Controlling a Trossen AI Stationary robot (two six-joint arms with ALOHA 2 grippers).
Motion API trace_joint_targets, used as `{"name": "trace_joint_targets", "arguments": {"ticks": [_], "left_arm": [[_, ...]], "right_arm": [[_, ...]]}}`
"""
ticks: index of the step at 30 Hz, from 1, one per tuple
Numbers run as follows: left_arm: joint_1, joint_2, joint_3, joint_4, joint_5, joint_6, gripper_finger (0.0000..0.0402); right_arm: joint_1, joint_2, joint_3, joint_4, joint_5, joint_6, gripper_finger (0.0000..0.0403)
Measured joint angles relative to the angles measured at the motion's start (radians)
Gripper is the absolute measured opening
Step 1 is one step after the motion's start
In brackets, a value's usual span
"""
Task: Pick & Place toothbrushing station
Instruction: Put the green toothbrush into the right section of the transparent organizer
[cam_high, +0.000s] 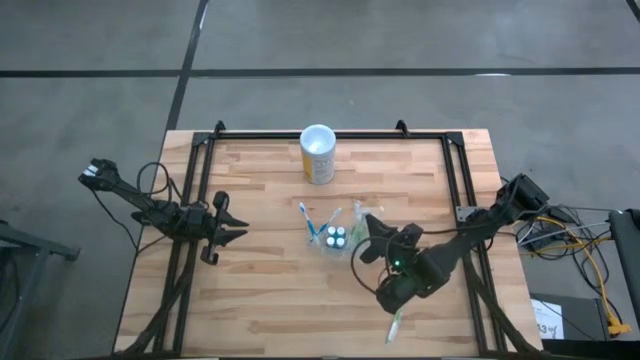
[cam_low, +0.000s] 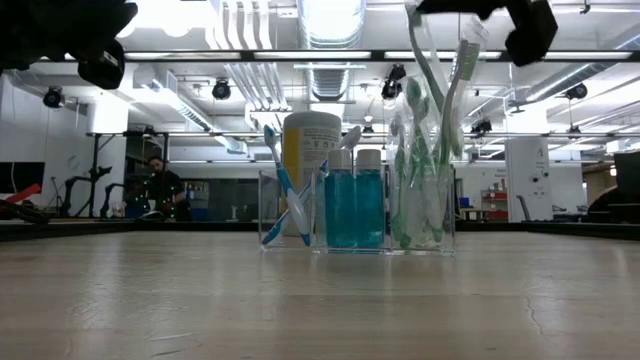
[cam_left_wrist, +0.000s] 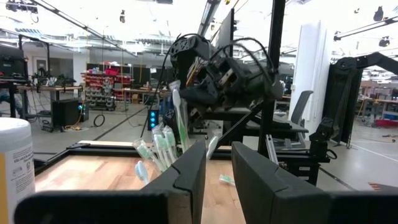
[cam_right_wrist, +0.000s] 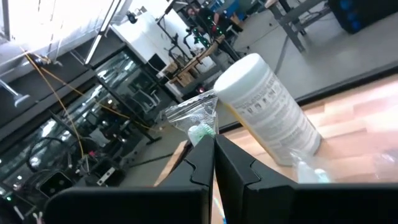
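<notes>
The toothbrushing station (cam_low: 355, 215) is a clear holder at the table's middle (cam_high: 335, 235). It holds two blue toothbrushes, four blue bottles (cam_low: 355, 205) and several wrapped green toothbrushes (cam_low: 420, 180). My right gripper (cam_high: 368, 228) is above the station's right end, shut on one wrapped green toothbrush (cam_low: 452, 90). My left gripper (cam_high: 238, 228) is open and empty, left of the station; the station shows mostly left of its fingers in the left wrist view (cam_left_wrist: 217, 158). My right gripper (cam_right_wrist: 214, 142) pinches the top end of the toothbrush's clear wrapper (cam_right_wrist: 200, 124), by the green brush head, between its two fingers. The fingers come level from the table's right. The toothbrush stands nearly upright below them, its lower end in the station's right compartment (cam_low: 425, 225).
A yellow white-rimmed canister (cam_high: 318, 155) stands behind the station near the far edge. One wrapped toothbrush (cam_high: 397, 323) lies on the table near the front, under my right arm. A black frame (cam_high: 330, 135) runs round the table's far and side edges.
</notes>
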Motion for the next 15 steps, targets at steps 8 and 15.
{"name": "trace_joint_targets", "arguments": {"ticks": [8, 15], "left_arm": [[0.000, 0.000, 0.000, 0.000, 0.000, 0.000, 0.0083], [0.000, 0.000, 0.000, 0.000, 0.000, 0.000, 0.0083]], "right_arm": [[-0.014, 0.018, 0.105, 0.006, -0.020, -0.123, 0.0008], [-0.020, 0.078, 0.160, 0.022, -0.006, -0.127, 0.0008]]}}
